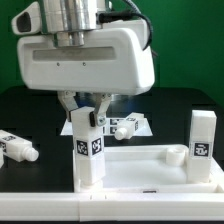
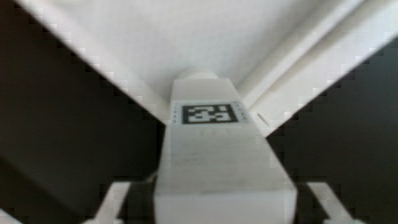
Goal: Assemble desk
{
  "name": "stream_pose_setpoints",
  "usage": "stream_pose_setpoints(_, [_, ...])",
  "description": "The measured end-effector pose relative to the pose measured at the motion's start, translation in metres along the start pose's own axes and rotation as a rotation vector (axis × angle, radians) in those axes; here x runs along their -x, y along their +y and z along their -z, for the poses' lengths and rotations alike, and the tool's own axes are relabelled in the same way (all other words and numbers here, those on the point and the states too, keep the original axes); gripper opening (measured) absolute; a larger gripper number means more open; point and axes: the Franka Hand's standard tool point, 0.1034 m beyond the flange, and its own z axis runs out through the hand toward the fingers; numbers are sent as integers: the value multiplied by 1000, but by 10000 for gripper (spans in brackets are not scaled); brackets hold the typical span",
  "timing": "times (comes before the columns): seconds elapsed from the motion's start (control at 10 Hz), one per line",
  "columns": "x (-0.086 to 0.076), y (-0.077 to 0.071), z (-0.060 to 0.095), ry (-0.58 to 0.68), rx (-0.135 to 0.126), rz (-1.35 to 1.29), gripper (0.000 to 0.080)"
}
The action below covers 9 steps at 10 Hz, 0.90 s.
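Jaws flanking upright leg (image 1: 88,150), at corner of panel (image 1: 150,172)

Bright, even light falls from above the fingers (image 1: 72,104) in the exterior view. The white leg (image 1: 86,150) below them and the panel (image 1: 150,165) beside them are nearly blown out, their edges melting together, while the black table (image 1: 30,110) behind them reads flat and dark. Both pictures are coarse and soft. In the wrist view the leg between the fingers (image 2: 118,200) is blurred but its tag's pattern can be made out.
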Motion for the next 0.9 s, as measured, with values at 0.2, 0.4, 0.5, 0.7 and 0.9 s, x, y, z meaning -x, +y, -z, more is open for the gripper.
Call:
stream_pose_setpoints(0.2, [-6,-2,8,-55,1,-327,284])
stream_pose_setpoints(0.4, [-4,2,2,-67,-13,-401,284])
stream_pose_setpoints(0.5, [-3,1,1,-66,-9,-338,350])
stream_pose_setpoints(0.7, [5,-2,-2,-62,0,-71,553])
stream_pose_setpoints(0.9, [11,-4,-9,-76,-1,276,620])
